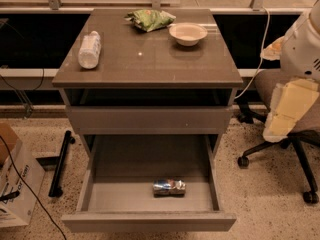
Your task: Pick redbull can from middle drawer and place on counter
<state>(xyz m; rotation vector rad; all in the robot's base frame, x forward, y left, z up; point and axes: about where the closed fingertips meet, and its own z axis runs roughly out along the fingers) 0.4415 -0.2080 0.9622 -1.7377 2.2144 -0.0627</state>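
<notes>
The redbull can [169, 187] lies on its side on the bare grey floor of the open middle drawer [150, 221], near the front and right of centre. The counter [150, 59] is the brown-grey cabinet top above it. My arm [299, 69], white and cream, hangs at the right edge of the view, beside the cabinet and well above the drawer. My gripper itself shows in this view.
On the counter lie a clear water bottle [89, 49] at the left, a green bag [150, 19] and a white bowl [187, 33] at the back. An office chair [285, 144] stands right of the cabinet. A cardboard box [15, 184] sits on the floor at the left.
</notes>
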